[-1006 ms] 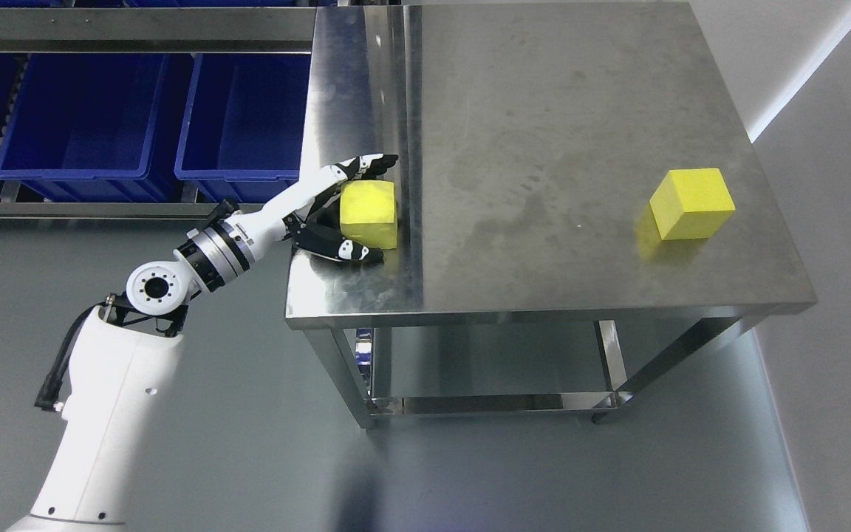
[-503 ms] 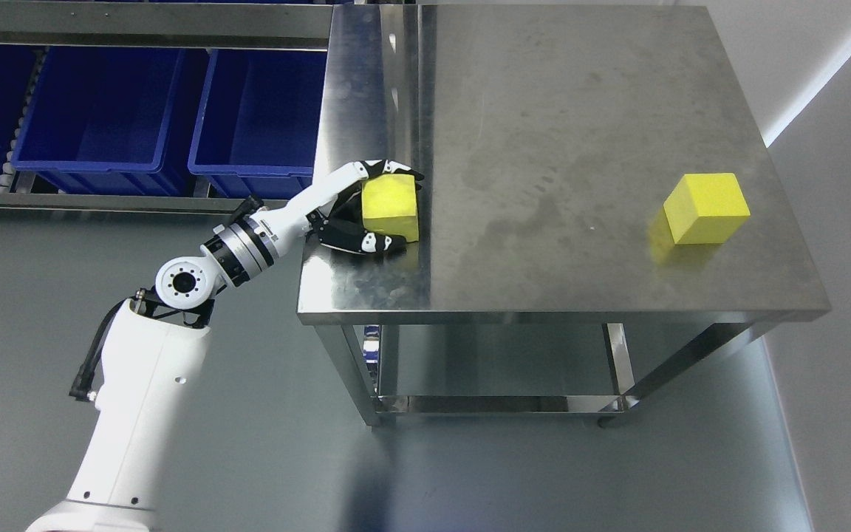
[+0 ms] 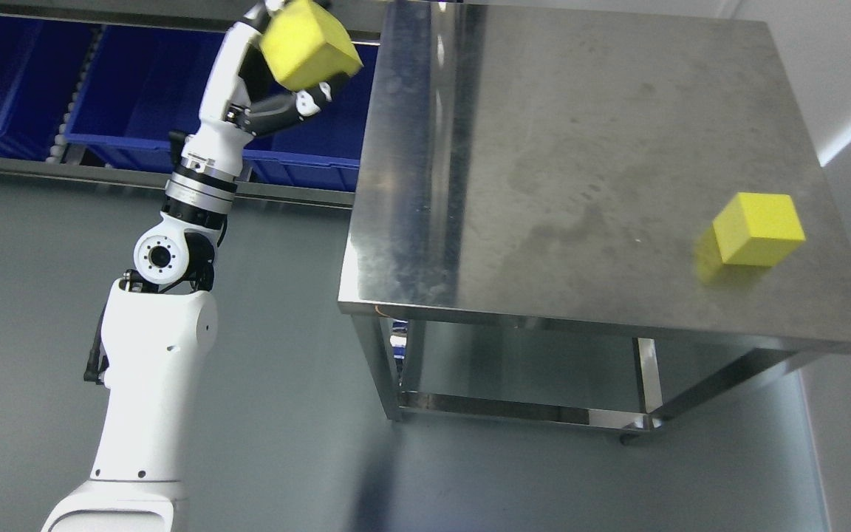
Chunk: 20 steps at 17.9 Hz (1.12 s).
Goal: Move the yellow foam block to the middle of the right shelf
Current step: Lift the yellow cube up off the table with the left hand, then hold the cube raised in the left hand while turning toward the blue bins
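Yellow foam block [image 3: 309, 42] gripped in left hand [image 3: 278, 81] — off the table [image 3: 544, 185].

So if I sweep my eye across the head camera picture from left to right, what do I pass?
Blue bins → white left arm → yellow foam block held up in the left hand → steel table → second yellow block on the table's right side.
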Tool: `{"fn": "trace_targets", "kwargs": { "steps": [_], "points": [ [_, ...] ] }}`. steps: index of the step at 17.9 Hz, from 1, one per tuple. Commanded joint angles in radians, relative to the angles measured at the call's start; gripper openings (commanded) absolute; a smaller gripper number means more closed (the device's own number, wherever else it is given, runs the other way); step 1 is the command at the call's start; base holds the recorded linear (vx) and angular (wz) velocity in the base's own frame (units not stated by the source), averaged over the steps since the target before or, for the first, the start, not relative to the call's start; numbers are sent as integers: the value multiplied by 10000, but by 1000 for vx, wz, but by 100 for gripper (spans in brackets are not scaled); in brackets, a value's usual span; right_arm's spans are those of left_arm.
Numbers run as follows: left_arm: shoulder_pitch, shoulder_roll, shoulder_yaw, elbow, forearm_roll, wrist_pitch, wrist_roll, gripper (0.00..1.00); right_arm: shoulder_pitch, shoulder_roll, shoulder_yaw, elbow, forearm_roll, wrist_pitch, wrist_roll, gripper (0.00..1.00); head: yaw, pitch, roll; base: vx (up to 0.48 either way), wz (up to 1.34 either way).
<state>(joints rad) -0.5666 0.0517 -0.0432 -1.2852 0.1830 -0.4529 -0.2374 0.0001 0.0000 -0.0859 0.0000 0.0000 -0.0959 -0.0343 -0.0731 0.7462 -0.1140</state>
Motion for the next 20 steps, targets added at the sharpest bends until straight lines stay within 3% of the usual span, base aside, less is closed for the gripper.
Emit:
{"fn": "trace_targets", "kwargs": {
  "steps": [1, 9, 15, 20],
  "points": [
    [280, -343, 1673, -508, 778, -180, 1269, 45, 14, -175, -15, -175, 31, 8, 6, 100, 0, 0, 0, -14, 498],
    [742, -343, 3115, -1643, 778, 1442, 1361, 45, 14, -175, 0, -175, 31, 8, 6, 100, 0, 0, 0, -36, 851],
    [696, -343, 3530, -1996, 778, 3115, 1392, 45, 14, -175, 0, -175, 31, 8, 6, 100, 0, 0, 0, 21, 941],
    [635, -343, 3822, -2242, 778, 3870, 1377, 45, 14, -175, 0, -175, 31, 8, 6, 100, 0, 0, 0, 98, 849]
  ]
}}
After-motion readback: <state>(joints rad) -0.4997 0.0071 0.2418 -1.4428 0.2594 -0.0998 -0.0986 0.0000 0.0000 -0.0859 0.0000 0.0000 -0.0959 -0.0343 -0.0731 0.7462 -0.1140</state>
